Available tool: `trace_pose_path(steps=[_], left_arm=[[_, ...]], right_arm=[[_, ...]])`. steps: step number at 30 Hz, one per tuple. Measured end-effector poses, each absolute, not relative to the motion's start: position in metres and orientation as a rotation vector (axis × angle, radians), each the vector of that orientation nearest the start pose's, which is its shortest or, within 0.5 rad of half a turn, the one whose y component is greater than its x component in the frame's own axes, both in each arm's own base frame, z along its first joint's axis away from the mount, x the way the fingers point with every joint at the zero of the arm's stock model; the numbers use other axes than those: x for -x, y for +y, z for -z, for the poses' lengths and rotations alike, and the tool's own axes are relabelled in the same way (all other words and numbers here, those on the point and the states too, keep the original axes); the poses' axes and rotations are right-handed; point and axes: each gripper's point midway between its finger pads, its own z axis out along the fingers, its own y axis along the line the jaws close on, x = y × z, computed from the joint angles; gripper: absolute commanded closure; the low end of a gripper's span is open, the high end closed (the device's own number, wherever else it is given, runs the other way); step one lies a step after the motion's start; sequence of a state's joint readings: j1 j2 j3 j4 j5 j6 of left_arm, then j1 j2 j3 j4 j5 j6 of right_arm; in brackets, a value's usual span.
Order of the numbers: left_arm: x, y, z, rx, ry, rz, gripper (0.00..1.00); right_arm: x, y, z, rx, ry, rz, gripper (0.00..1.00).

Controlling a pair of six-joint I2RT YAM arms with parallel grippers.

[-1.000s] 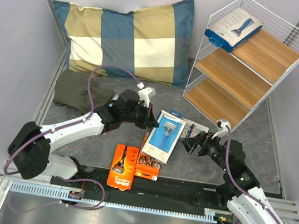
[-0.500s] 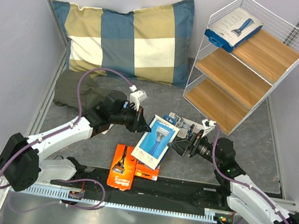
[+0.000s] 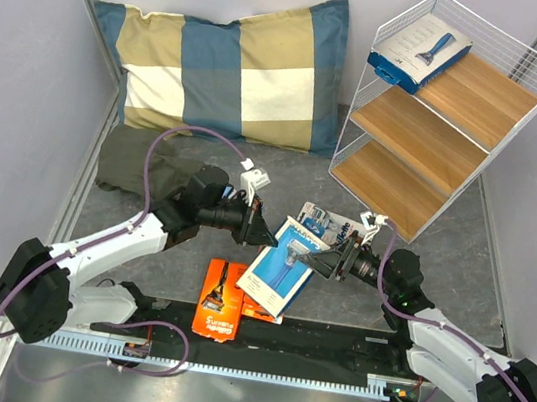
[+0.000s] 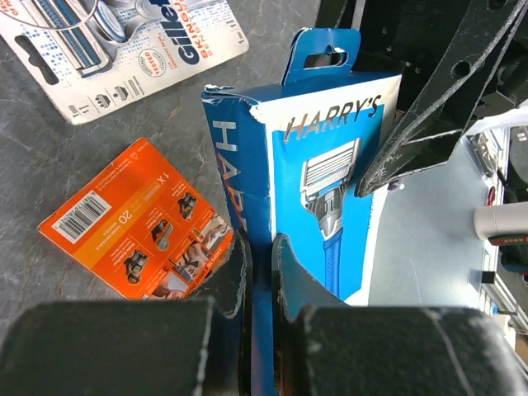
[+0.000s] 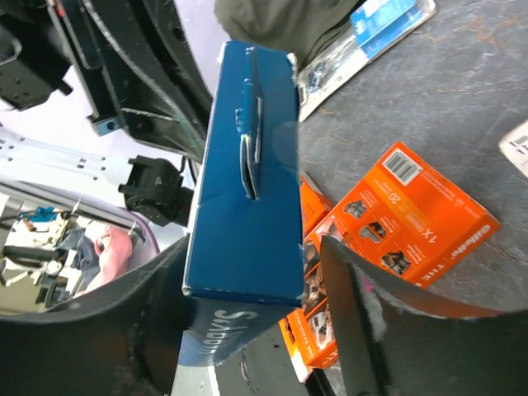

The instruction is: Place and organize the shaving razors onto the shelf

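The left pincer (image 3: 262,230) is clamped on one long edge of the blue Harry's box (image 3: 277,268), holding it raised and tilted above the bench (image 3: 453,254) between the two arms. The right pincer (image 3: 318,261) straddles the opposite side of this box with its jaws wide. In the right wrist view, a gap shows between the box and one finger (image 5: 351,297), so this pincer grips nothing. A second blue box (image 3: 418,46) lies flat at the left end of the top board of the shelf (image 3: 486,97). The lower two boards carry no packs. Two overlapping orange cards (image 3: 218,300) lie on the bench at the near edge, partly beneath the raised box. A blister pack lies flat just behind it.
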State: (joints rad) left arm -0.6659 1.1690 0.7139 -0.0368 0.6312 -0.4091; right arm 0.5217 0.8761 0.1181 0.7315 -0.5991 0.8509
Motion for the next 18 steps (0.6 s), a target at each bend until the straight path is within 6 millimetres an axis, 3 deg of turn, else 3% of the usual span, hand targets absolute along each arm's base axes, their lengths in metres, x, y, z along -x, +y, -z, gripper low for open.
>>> trace_pose_path(steps=[4,6,7,10,13,18], left_arm=[[-0.185,-0.294,-0.172,-0.703,2.107,1.280,0.89],[-0.186,-0.295,-0.172,-0.703,2.104,1.276,0.76],[-0.187,-0.295,-0.172,-0.706,2.102,1.270,0.62],[-0.189,-0.293,-0.169,-0.704,2.105,1.240,0.36],[-0.193,-0.289,-0.168,-0.684,2.114,1.200,0.27],[-0.205,-0.281,-0.177,-0.618,2.122,1.106,0.25]], right_arm=[[-0.169,0.245,-0.162,0.250,1.798,-1.519,0.55],[-0.169,0.245,-0.162,0.245,1.800,-1.524,0.61],[-0.169,0.245,-0.162,0.244,1.801,-1.526,0.62],[-0.169,0.245,-0.162,0.249,1.801,-1.523,0.65],[-0.169,0.245,-0.158,0.254,1.814,-1.514,0.65],[-0.169,0.244,-0.152,0.260,1.836,-1.498,0.68]])
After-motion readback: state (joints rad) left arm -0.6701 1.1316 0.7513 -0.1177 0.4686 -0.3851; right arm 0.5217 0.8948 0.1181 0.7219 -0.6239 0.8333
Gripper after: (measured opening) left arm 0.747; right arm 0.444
